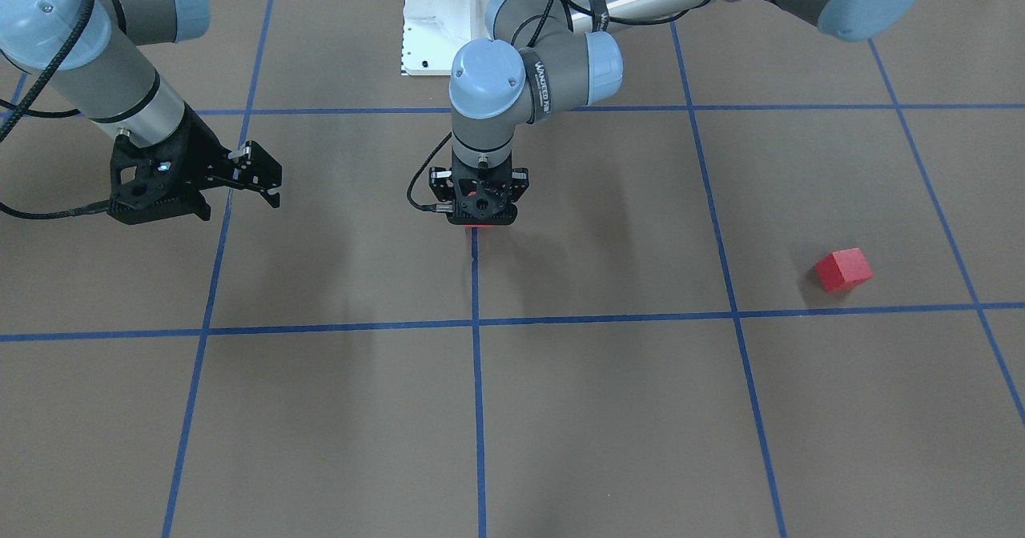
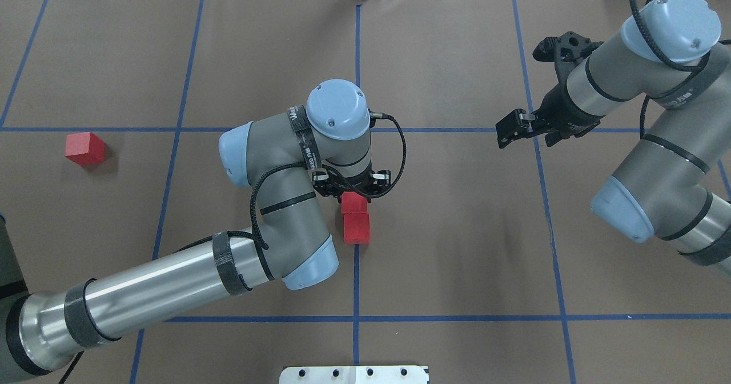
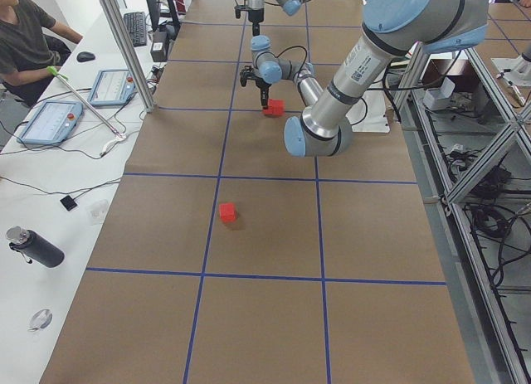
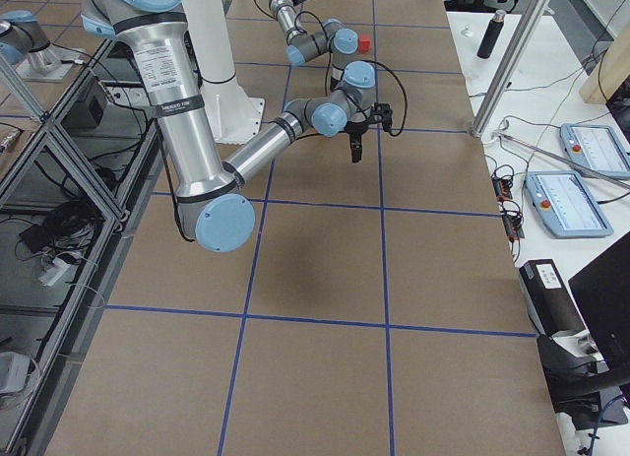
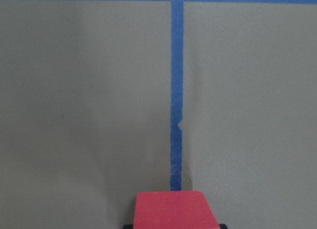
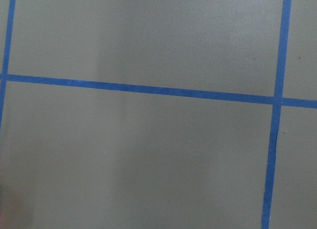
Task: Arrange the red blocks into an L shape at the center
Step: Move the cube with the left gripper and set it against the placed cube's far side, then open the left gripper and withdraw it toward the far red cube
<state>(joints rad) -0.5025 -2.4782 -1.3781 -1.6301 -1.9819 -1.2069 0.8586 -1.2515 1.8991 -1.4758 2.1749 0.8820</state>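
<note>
The left gripper (image 2: pixel 353 190) points straight down at the middle of the worktop (image 2: pixel 457 230), which is brown, matte paper ruled into squares with blue tape. Right under it sits a small, plain red cube, the block (image 2: pixel 354 202). Its far half is covered by the gripper's black body. From the wrist camera only the block's top face shows at the bottom edge, with a dark sliver tight against each side of its base, so the gripper looks closed on it, though the fingers themselves are mostly cut off. The second block (image 2: pixel 357 230) touches the first on the robot's side of the gripper, both on the tape line (image 2: pixel 356 275). From across the worktop only a thin red strip peeks out below the gripper. The third block (image 2: pixel 85 148) lies well apart, out to the left gripper's left, turned a little askew to the grid.

The right gripper (image 1: pixel 268 178) hangs tilted above bare paper, fingers spread, holding nothing.
</note>
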